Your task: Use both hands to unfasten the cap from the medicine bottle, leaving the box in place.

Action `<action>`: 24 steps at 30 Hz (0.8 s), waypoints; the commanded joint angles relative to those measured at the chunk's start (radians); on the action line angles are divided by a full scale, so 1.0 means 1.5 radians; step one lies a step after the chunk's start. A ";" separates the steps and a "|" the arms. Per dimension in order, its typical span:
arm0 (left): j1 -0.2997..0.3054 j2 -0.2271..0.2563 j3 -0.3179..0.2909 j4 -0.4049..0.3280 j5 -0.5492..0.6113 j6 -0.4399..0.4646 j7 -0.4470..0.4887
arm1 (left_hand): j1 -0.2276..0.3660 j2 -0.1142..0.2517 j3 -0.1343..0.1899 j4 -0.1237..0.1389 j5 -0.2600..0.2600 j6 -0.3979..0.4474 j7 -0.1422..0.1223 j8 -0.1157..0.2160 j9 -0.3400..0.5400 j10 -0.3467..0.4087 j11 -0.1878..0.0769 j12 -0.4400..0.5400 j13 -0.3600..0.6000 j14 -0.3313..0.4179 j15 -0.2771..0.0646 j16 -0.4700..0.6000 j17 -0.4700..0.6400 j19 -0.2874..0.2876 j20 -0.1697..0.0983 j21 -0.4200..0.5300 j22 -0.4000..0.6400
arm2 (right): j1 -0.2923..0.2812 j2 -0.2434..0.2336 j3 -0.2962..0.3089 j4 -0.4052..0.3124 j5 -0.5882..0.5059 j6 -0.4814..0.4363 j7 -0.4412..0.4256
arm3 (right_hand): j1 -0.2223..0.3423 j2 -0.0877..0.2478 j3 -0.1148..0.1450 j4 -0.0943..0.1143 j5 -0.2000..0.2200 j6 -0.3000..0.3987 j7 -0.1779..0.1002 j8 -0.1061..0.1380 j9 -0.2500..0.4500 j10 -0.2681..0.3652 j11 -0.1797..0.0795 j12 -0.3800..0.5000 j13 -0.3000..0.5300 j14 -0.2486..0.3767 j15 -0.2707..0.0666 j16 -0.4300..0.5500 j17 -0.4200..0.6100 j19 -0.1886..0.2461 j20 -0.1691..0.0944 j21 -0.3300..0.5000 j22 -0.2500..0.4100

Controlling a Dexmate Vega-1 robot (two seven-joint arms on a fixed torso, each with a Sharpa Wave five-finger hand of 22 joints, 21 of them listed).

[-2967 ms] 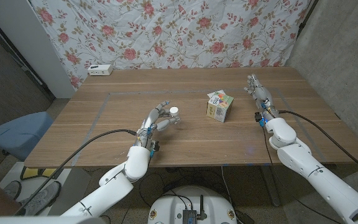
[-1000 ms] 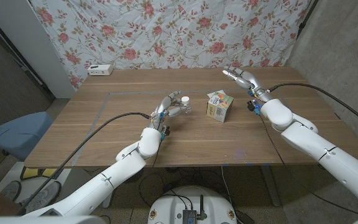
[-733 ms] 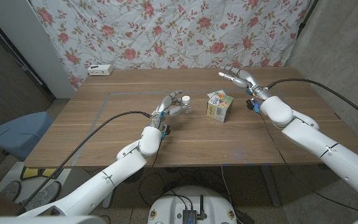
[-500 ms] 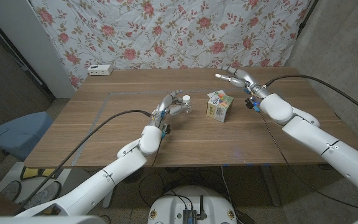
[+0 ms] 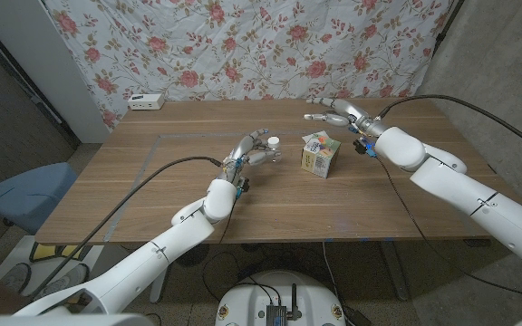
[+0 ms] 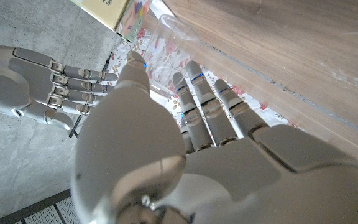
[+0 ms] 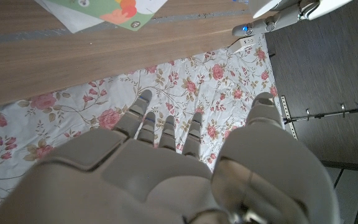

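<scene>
One light, slick medicine bottle (image 5: 269, 149) sits gripped in left hand (image 5: 250, 154); open right hand (image 5: 333, 113) should pinch its cap (image 5: 271, 141).

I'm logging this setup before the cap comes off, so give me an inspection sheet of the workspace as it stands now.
Surface: wooden table, faint taped outline across most of it.
Job's things: medicine bottle with white cap on, held by the left hand; box stands on the table just right of it.
Clutter: small white device at the far left edge.
Hands: left hand holds the bottle; right hand hovers beyond the box, fingers spread, holding nothing.
Cables: black cable along the left arm, another looping over the right arm.
Surroundings: floral cloth behind; blue seat at left.
</scene>
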 commanded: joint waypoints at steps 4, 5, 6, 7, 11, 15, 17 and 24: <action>-0.020 -0.001 0.008 0.027 0.007 -0.033 -0.013 | -0.003 0.006 0.004 -0.001 -0.001 -0.012 -0.005 -0.007 0.002 0.024 -0.023 0.004 0.003 0.002 -0.058 -0.003 0.001 -0.001 -0.036 0.001 0.001 | 0.046 -0.015 -0.035 -0.051 -0.049 -0.088 0.063 | 0.023 -0.007 0.006 -0.016 0.000 0.014 -0.006 0.005 0.005 -0.011 0.004 0.005 0.003 -0.009 0.003 0.003 0.001 -0.009 0.004 -0.001 0.003; -0.022 -0.001 0.008 0.029 0.008 -0.035 -0.013 | -0.003 0.006 0.004 0.000 -0.001 -0.014 -0.005 -0.008 0.002 0.023 -0.023 0.004 0.003 0.002 -0.058 -0.003 0.001 -0.002 -0.035 0.001 0.001 | 0.048 -0.016 -0.037 -0.054 -0.052 -0.092 0.066 | 0.024 -0.010 0.007 -0.016 -0.001 0.016 0.008 0.006 0.006 -0.011 0.003 0.006 0.003 -0.009 0.004 0.004 0.001 -0.009 0.005 0.000 0.003; -0.023 -0.001 0.009 0.032 0.008 -0.040 -0.014 | -0.003 0.006 0.004 0.000 -0.001 -0.015 -0.005 -0.008 0.002 0.023 -0.023 0.004 0.003 0.002 -0.058 -0.003 0.001 -0.002 -0.035 0.001 0.001 | 0.050 -0.016 -0.039 -0.057 -0.055 -0.096 0.068 | 0.025 -0.011 0.007 -0.017 -0.001 0.016 0.012 0.006 0.006 -0.011 0.004 0.006 0.003 -0.009 0.004 0.004 0.001 -0.009 0.005 0.000 0.003; -0.024 -0.002 0.009 0.032 0.009 -0.038 -0.013 | -0.004 0.006 0.004 0.000 -0.001 -0.016 -0.005 -0.008 0.002 0.023 -0.023 0.003 0.003 0.002 -0.058 -0.003 0.001 -0.001 -0.035 0.001 0.001 | 0.052 -0.017 -0.041 -0.059 -0.058 -0.100 0.070 | 0.025 -0.012 0.007 -0.017 -0.001 0.015 0.016 0.006 0.007 -0.011 0.004 0.006 0.003 -0.009 0.004 0.004 0.001 -0.010 0.005 0.000 0.003; -0.029 -0.002 0.011 0.037 0.010 -0.047 -0.020 | -0.004 0.006 0.005 -0.001 -0.002 -0.018 -0.007 -0.008 0.002 0.023 -0.023 0.003 0.003 0.001 -0.058 -0.003 0.001 -0.001 -0.036 0.002 0.001 | 0.061 -0.020 -0.053 -0.074 -0.080 -0.124 0.081 | 0.025 -0.013 0.008 -0.016 -0.002 0.020 0.021 0.008 0.007 -0.012 0.006 0.007 0.003 -0.010 0.004 0.004 0.001 -0.010 0.007 0.000 0.003; -0.032 -0.003 0.012 0.042 0.011 -0.053 -0.023 | -0.005 0.006 0.005 -0.001 -0.002 -0.026 -0.008 -0.010 0.002 0.024 -0.024 0.004 0.003 0.001 -0.057 -0.003 0.001 -0.001 -0.037 0.002 0.001 | 0.066 -0.023 -0.062 -0.089 -0.100 -0.145 0.087 | 0.023 -0.015 0.007 -0.015 -0.004 0.030 0.026 0.012 0.008 -0.012 0.007 0.007 0.003 -0.011 0.005 0.005 0.002 -0.010 0.008 0.001 0.003; -0.033 -0.006 0.013 0.043 0.013 -0.051 -0.023 | -0.006 0.006 0.005 -0.001 -0.002 -0.028 -0.007 -0.009 0.002 0.024 -0.024 0.004 0.003 0.000 -0.057 -0.003 0.001 -0.001 -0.037 0.002 0.001 | 0.068 -0.025 -0.066 -0.097 -0.111 -0.158 0.090 | 0.023 -0.016 0.007 -0.014 -0.004 0.033 0.027 0.013 0.009 -0.012 0.007 0.008 0.003 -0.011 0.005 0.005 0.002 -0.011 0.008 0.001 0.003; -0.047 -0.010 0.021 0.064 0.015 -0.071 -0.034 | -0.006 0.007 0.007 -0.001 -0.003 -0.029 -0.006 -0.008 0.002 0.023 -0.024 0.004 0.003 0.000 -0.057 -0.002 0.001 0.001 -0.031 0.003 0.001 | 0.078 -0.026 -0.080 -0.117 -0.135 -0.191 0.111 | 0.023 -0.017 0.007 -0.013 -0.006 0.046 0.032 0.019 0.012 -0.011 0.006 0.009 0.004 -0.007 0.008 0.007 0.002 -0.011 0.012 0.001 0.003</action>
